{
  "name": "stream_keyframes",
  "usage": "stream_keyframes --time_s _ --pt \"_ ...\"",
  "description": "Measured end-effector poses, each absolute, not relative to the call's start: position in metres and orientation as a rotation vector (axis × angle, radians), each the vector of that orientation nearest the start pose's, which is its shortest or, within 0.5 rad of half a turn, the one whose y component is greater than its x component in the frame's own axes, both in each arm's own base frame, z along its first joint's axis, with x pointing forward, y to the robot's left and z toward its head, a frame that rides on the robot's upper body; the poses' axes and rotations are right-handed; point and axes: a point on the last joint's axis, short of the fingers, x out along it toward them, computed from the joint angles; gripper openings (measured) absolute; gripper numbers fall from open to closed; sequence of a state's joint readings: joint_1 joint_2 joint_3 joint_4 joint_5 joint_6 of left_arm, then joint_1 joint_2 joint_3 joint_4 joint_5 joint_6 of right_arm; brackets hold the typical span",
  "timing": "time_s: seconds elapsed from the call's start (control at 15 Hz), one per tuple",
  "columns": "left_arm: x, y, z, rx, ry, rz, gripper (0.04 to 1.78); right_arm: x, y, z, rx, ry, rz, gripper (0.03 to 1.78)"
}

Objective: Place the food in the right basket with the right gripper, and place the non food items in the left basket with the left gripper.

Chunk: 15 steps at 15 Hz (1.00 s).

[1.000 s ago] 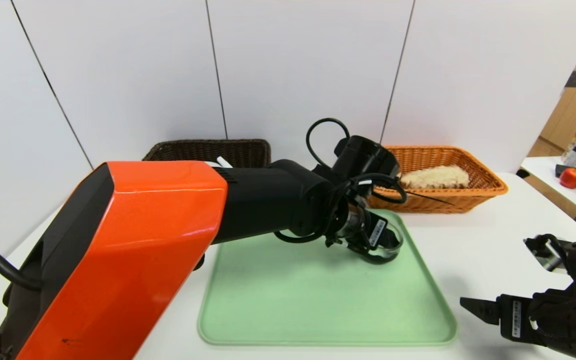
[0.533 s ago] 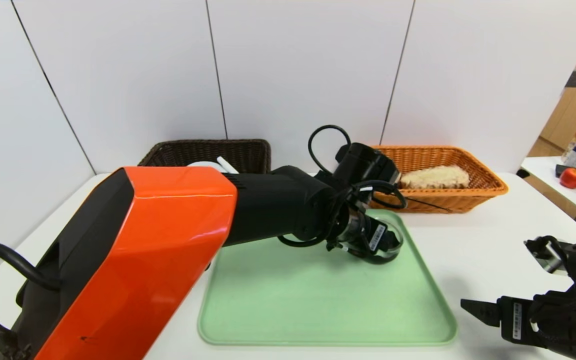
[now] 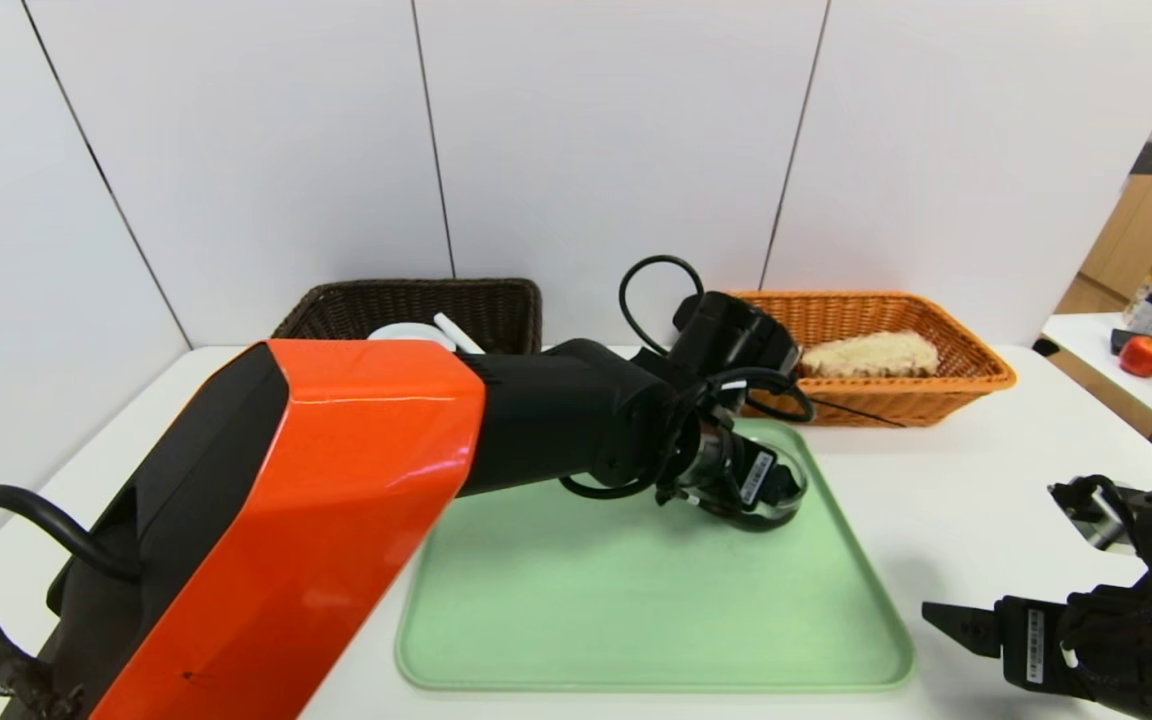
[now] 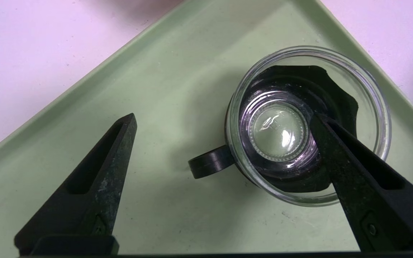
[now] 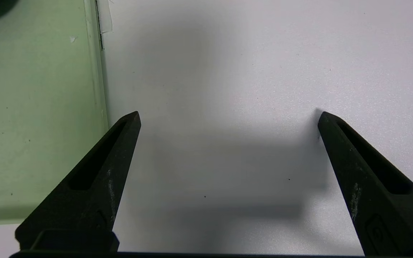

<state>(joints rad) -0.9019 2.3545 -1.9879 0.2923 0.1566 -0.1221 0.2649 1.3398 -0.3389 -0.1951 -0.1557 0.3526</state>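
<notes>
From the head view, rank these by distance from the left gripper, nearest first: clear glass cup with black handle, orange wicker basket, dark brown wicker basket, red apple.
1. Clear glass cup with black handle: at the left gripper, on the green tray.
2. Orange wicker basket: just behind it, toward the right.
3. Dark brown wicker basket: back left.
4. Red apple: far right, on the side table.
</notes>
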Motion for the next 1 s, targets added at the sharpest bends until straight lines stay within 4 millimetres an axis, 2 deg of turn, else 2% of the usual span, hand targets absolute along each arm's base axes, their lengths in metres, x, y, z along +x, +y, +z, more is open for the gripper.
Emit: stream_keyframes --time_s 0.13,0.2,0.4,0.67,0.73,1.0 --pt "0.3021 -0.3765 0.1574 0.227 0.625 -0.678 1.69 0.1542 0.0382 0.111 0.165 0.798 -0.037 1.71" --pt "0.302 -0.3764 0.1572 0.227 0.627 -0.678 1.63 0.1536 0.0381 0.1112 0.165 0.796 -0.036 1.71" --pt "0.302 -0.3764 0.1573 0.226 0.626 -0.677 1.14 0.1517 0.0376 0.1107 0.165 0.796 -0.037 1.71" --pt "0.3024 -0.3761 0.1572 0.221 0.629 -0.675 0.68 0.1509 0.0374 0.1105 0.167 0.796 -0.035 1.71" --pt "0.3028 -0.3757 0.1572 0.22 0.63 -0.675 0.06 0.1509 0.0374 0.1105 0.167 0.796 -0.034 1.71" --pt "0.3037 -0.3748 0.1575 0.216 0.631 -0.671 0.08 0.1512 0.0375 0.1105 0.167 0.798 -0.035 1.71"
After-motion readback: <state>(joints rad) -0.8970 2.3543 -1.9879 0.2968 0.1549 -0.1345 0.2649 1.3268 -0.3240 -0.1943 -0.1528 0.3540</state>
